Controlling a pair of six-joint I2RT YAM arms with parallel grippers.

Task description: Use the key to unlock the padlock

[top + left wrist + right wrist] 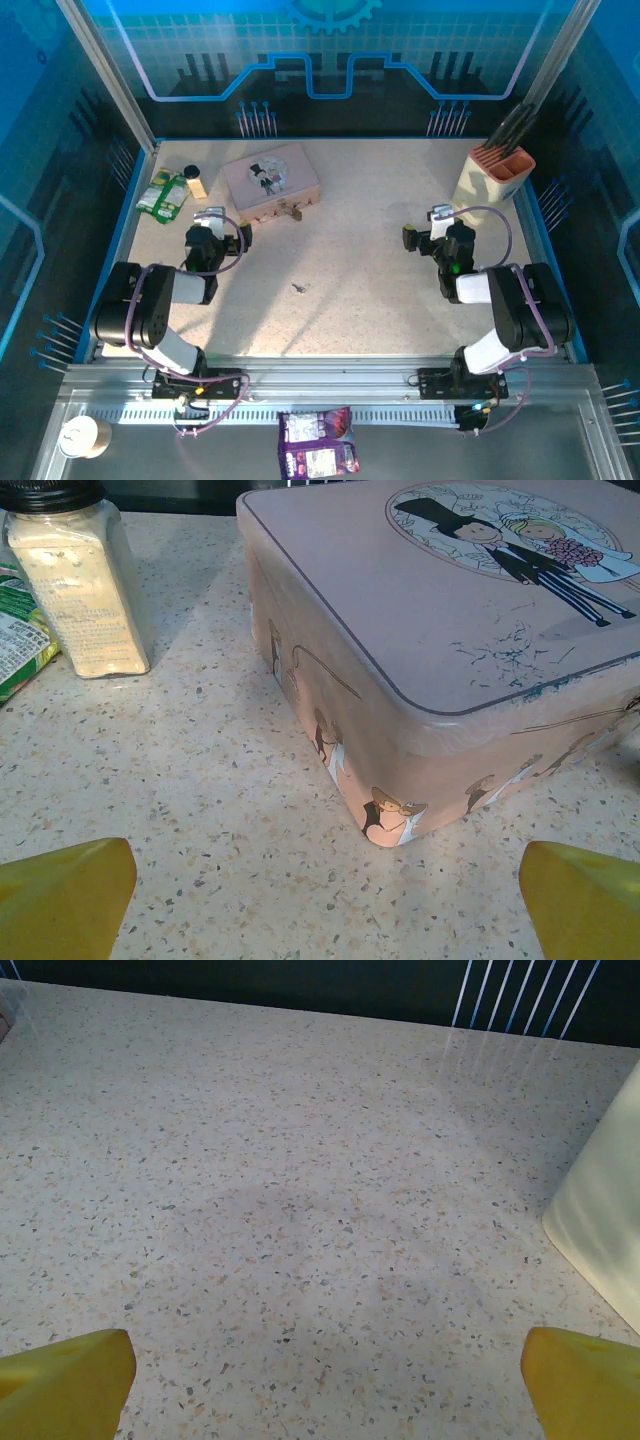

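Observation:
The tiny brass padlock (292,211) hangs at the front of the pink box (270,180), on the side facing the arms. The small silver key (299,288) lies flat on the speckled table, in the middle and nearer to the arms. My left gripper (215,230) sits just left of the box's near corner, open and empty. In the left wrist view the box (450,630) looms close ahead between the wide-apart yellow fingertips (65,895). My right gripper (440,230) rests low over bare table on the right, open, with its yellow fingertips (585,1380) far apart.
A spice jar (75,580) and a green packet (163,195) stand left of the box. A cream holder with dark utensils (495,175) stands at the back right, and its wall (600,1230) is close to my right gripper. Blue rails edge the table.

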